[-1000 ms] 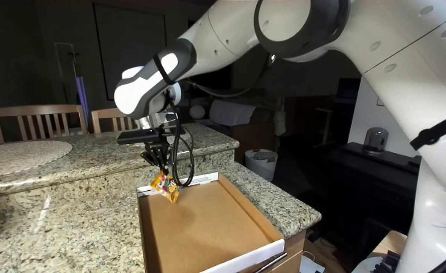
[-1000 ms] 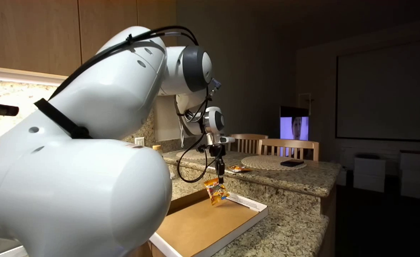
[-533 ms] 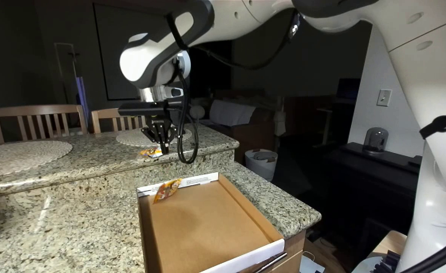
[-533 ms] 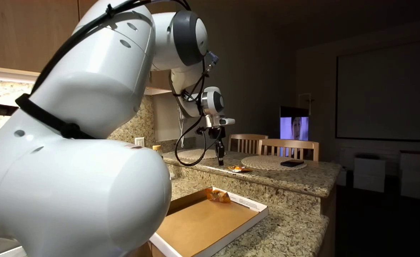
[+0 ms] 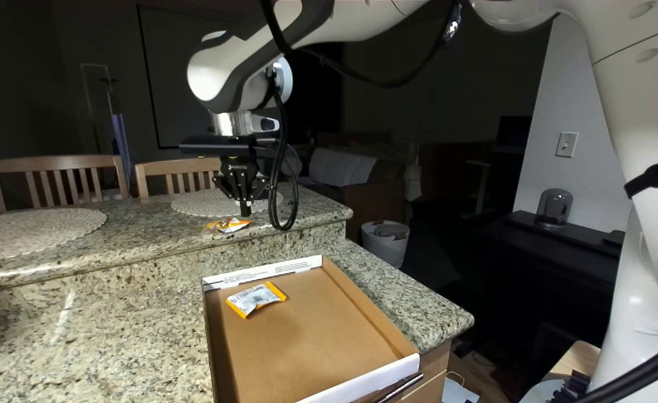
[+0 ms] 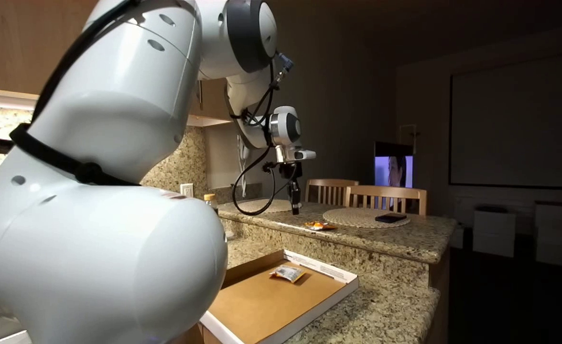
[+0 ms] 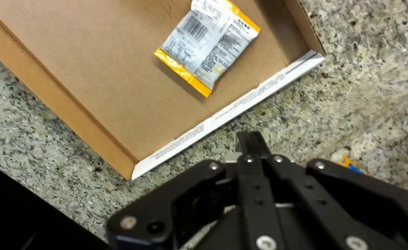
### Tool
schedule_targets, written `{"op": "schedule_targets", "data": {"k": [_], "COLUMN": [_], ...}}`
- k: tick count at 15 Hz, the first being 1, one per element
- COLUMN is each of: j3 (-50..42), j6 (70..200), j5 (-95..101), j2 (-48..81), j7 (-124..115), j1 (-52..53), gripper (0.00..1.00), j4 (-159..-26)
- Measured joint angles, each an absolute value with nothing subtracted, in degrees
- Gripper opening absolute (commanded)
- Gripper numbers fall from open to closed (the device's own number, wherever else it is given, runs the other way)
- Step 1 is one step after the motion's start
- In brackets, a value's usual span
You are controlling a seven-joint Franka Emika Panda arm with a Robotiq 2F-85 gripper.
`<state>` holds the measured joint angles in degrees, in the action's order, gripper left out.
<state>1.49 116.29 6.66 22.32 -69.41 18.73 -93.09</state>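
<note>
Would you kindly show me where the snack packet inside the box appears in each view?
In an exterior view, snack packet: low, left of centre.
In an exterior view, snack packet: lower middle.
In the wrist view, snack packet: upper middle.
Shared landmark: box, whose white printed edge shows in all three.

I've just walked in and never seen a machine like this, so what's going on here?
A white robot arm extends over a granite kitchen counter. Its tool hangs in the air, closed and holding nothing. One orange-ended snack packet lies in a shallow cardboard box, barcode side up. A second snack packet, also orange, lies on the raised counter ledge, near the tool but not touching it.
</note>
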Motion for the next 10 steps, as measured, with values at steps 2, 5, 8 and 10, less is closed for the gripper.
{"op": "schedule_targets", "data": {"k": [2,5,8,10], "j3": [2.7,3.9,4.1,4.0], "j6": [115.8,115.7,117.2,121.1], "j5": [5.3,4.5,4.5,4.6], "j2": [22.5,22.5,22.0,21.7], "j7": [-68.7,-68.2,-68.4,-68.9], "j1": [18.6,18.5,18.5,18.5], "gripper": [0.45,0.63,0.84,0.95], "j4": [-95.9,-100.5,-104.5,-106.9]}}
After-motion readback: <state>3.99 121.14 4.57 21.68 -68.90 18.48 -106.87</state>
